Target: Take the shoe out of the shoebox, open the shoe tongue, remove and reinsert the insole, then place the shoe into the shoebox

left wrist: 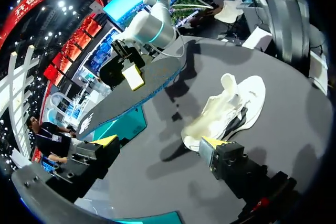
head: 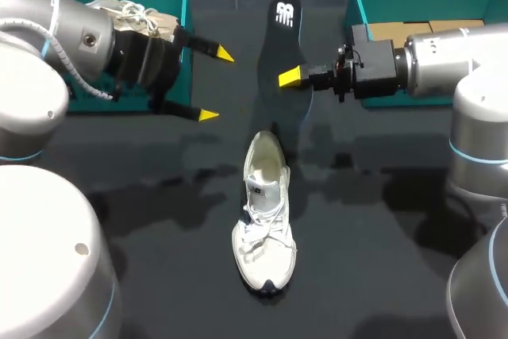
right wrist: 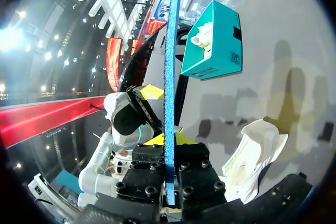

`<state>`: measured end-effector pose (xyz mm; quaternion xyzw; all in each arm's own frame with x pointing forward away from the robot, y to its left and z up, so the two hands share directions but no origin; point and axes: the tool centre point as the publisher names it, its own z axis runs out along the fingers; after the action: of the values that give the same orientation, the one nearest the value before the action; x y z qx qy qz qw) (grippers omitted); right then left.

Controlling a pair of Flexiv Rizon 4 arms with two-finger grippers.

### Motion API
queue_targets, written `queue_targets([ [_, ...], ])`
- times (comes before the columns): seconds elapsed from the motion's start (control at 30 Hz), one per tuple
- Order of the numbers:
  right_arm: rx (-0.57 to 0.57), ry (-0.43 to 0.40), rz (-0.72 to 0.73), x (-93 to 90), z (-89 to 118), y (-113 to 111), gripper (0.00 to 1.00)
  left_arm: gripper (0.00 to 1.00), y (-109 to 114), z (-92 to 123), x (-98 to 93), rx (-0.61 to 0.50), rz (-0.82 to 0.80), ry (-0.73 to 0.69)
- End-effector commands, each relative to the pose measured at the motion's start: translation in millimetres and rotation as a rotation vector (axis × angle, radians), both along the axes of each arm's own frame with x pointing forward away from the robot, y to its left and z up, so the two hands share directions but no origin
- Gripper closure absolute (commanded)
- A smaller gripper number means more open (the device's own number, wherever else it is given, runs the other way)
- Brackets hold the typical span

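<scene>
Centrally, shoe (head: 264,220) on dark table (head: 381,228)

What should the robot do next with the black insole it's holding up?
Probably the right gripper should lower the insole toward the opening of the shoe. The insole is out, clamped in the air, and the shoe lies on the table just below, its opening facing up.

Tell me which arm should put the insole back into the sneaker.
Right: the right gripper is shut on the insole near the white sneaker; the left gripper is open and empty.
</scene>
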<state>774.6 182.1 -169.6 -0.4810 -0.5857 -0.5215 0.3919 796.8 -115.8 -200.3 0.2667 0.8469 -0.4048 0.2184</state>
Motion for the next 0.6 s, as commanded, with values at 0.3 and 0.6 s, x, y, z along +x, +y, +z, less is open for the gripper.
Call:
queue_targets([
  [0.3, -0.017, -0.121, 0.011, -7.2, -22.7, 1.1, 1.00, 0.00, 20.5, -30.8, -13.1, 0.360, 0.288, 0.273],
  [0.6, -0.017, -0.121, 0.011, -7.2, -22.7, 1.1, 1.00, 0.00, 20.5, -30.8, -13.1, 0.360, 0.288, 0.273],
])
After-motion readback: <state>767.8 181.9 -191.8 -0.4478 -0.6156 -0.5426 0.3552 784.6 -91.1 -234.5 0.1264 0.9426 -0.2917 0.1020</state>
